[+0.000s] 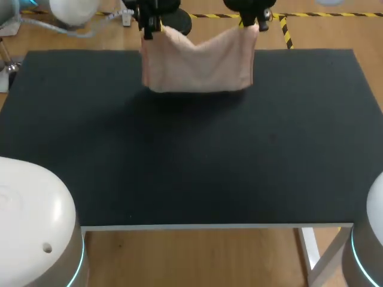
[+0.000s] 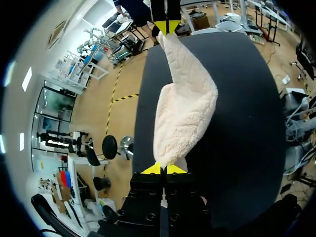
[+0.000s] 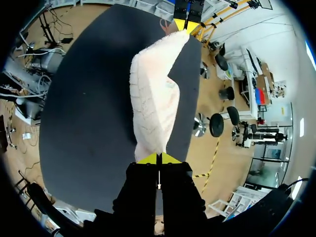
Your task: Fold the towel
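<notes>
Left pincer (image 2: 163, 170), right pincer (image 3: 159, 159) pinching corners, fluffy peach towel (image 1: 200, 63) sagging between

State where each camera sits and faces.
Head view: above and behind, looking down on the table; left gripper and right gripper at its far edge.
Left wrist view: on that wrist, looking from its own gripper across the towel to the right gripper.
Right wrist view: the mirror, facing the left gripper.
Shared: the towel, held by both.
</notes>
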Tool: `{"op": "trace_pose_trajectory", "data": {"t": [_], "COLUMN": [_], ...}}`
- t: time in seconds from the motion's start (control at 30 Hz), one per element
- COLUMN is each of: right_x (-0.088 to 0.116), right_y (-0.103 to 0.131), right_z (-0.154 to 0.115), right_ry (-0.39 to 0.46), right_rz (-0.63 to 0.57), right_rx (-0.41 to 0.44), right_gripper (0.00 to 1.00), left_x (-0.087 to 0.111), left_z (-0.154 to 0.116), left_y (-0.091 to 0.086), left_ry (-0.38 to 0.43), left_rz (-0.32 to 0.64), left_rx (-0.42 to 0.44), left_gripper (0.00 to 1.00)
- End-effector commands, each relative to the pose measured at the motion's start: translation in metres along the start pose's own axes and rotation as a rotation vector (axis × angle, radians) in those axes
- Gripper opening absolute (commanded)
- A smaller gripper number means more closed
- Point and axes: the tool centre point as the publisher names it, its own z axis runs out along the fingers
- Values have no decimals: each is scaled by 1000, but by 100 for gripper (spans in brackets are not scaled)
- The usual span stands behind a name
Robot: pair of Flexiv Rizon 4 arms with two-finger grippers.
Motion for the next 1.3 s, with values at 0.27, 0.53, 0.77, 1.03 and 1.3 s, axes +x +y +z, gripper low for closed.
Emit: {"op": "trace_pose_trajectory", "data": {"t": [0.27, 0.53, 0.77, 1.03, 1.3], "right_x": [61, 78, 76, 51, 16], "right_y": [11, 2, -10, -30, -56], "right_z": [5, 52, 107, 159, 187], "right_ry": [63, 137, 190, 185, 150], "right_rz": [5, 116, 207, 287, 338], "right_rx": [-25, 26, 60, 120, 165], "right_gripper": [0, 0, 0, 0, 0], "left_x": [77, 84, 78, 43, 5], "left_z": [-5, 63, 122, 174, 202], "left_y": [14, 26, 37, 46, 57], "left_ry": [91, 247, 339, 358, 344], "left_rz": [-43, -105, -130, -138, -146], "left_rx": [16, -68, -95, -149, -165], "left_gripper": [0, 0, 0, 0, 0]}}
